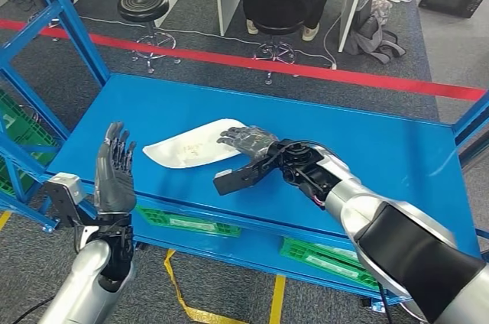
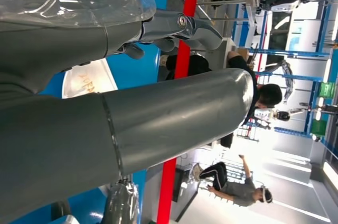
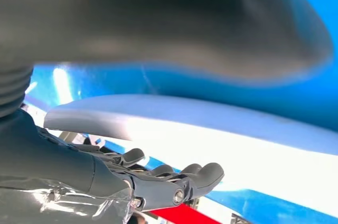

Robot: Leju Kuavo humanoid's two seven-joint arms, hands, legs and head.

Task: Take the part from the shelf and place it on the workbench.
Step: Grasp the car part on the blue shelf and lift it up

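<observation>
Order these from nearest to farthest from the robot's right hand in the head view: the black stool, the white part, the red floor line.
1. white part: on the blue table, at the right hand fingertips.
2. red floor line: on the carpet beyond the table.
3. black stool: past the line, far left.

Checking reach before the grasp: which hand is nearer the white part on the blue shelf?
Right. The right hand is at the white part, fingers over its near end. The left hand is raised, open, off the shelf edge.
</observation>
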